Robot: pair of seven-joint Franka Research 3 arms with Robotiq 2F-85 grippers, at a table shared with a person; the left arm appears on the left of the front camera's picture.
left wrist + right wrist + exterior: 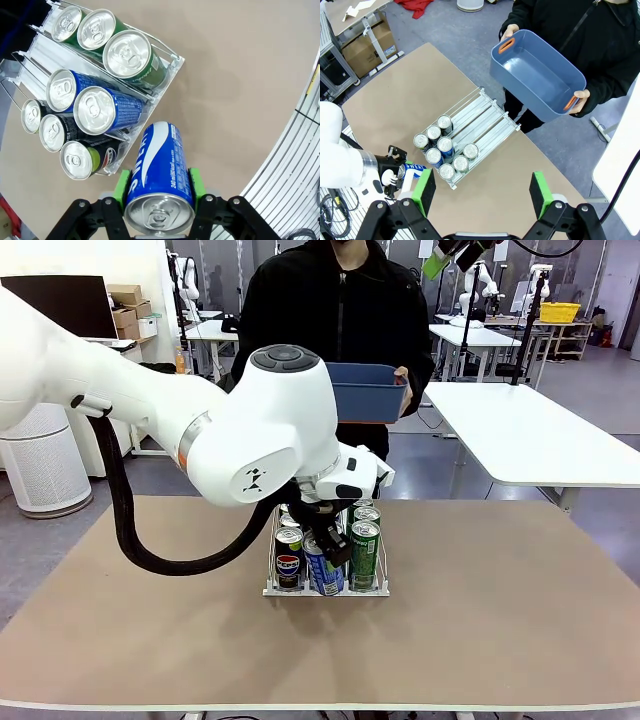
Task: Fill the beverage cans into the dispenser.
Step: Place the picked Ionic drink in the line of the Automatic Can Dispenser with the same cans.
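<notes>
— Pincer state on the left arm?

— Left pincer (pixel 159 200) is clamped on a blue can (pixel 159 175) with white lettering — green pads (pixel 121 186) are pressed against both sides of it, silver top turned toward the wrist camera. The can is held above the desk (pixel 240 75), just off the front lip of the dispenser (pixel 167 75).

— And the dispenser itself?

— Eight cans are counted in the white wire rack from the right wrist view: three green cans (pixel 127 52) in one outer lane, two blue cans (pixel 95 110) in the middle lane, three black Pepsi cans (pixel 77 160) in the other outer lane. All are crowded toward the front lip; the back of the lanes is seen bare. In the front view the rack (pixel 325 590) is partly hidden by the left arm.

— Right pincer?

— Right pincer (pixel 482 192) is seen spread wide, nothing between its pads, high above the desk.

— Beyond that?

— A blue bin (pixel 537 75) is held in both hands by the person (pixel 340 310) at the far side; nothing is seen inside it.
</notes>
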